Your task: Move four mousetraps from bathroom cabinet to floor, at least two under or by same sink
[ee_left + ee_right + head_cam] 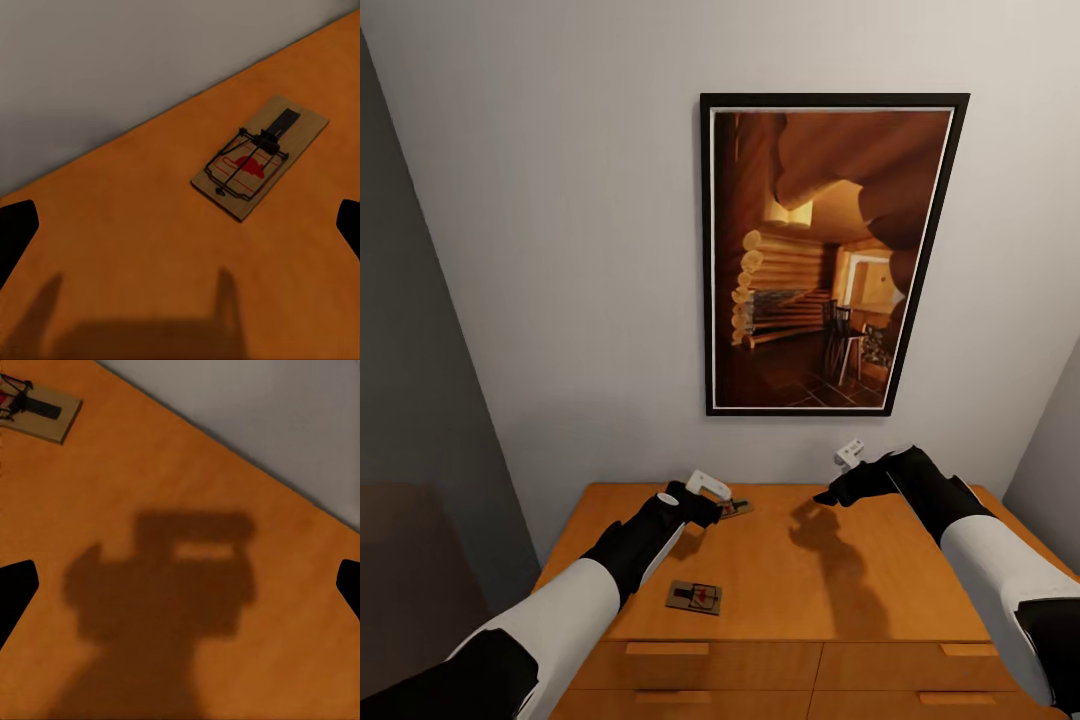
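Two mousetraps lie on the flat top of the orange-brown cabinet (840,590). One mousetrap (695,597) rests near the front edge, beside my left forearm. The other mousetrap (739,508) lies near the back wall, partly covered by my left gripper (708,508). In the left wrist view that mousetrap (259,156) sits flat ahead of the open left gripper (180,229), nothing between the fingers. My right gripper (828,495) hovers open over bare wood; its own view (180,585) shows its shadow and a mousetrap (37,409) off to one side.
A framed picture (830,255) of a log interior hangs on the pale wall behind the cabinet. Drawer fronts with wooden bar handles (665,648) show below the top's front edge. A grey wall (410,400) stands at the left, another wall corner (1050,470) at the right.
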Motion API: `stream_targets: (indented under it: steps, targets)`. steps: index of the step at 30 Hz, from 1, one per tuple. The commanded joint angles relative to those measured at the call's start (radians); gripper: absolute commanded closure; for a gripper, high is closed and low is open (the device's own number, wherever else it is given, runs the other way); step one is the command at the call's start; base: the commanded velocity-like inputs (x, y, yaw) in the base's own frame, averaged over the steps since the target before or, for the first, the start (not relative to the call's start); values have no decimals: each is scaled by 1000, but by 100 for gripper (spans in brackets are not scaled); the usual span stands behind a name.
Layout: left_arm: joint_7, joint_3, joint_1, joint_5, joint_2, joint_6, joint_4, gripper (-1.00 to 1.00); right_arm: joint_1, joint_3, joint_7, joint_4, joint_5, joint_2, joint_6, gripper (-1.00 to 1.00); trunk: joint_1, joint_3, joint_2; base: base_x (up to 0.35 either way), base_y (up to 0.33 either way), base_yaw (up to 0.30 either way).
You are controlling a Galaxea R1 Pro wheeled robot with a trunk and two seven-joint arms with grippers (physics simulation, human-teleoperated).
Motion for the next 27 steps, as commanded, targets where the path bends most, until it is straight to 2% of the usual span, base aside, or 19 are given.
stream_targets:
  steps: [1,7,16,27]
  targets:
    - [-2,0,0,0,0,5,1,-100,0,3,6,-2,7,-1,2,-100,0,-1,-1,0,0,0]
    - [-7,3,-1,0,0,6,10,-100,0,3,9,-1,7,-2,1,-100,0,-1,-1,30,6,0]
    - [-11,1,-1,0,0,9,14,-100,0,1,11,1,4,-2,0,-100,0,-1,-1,182,90,0]
    - [-12,-5,0,-6,0,10,14,-100,0,0,20,0,7,5,1,-100,0,-1,-1,33,17,0]
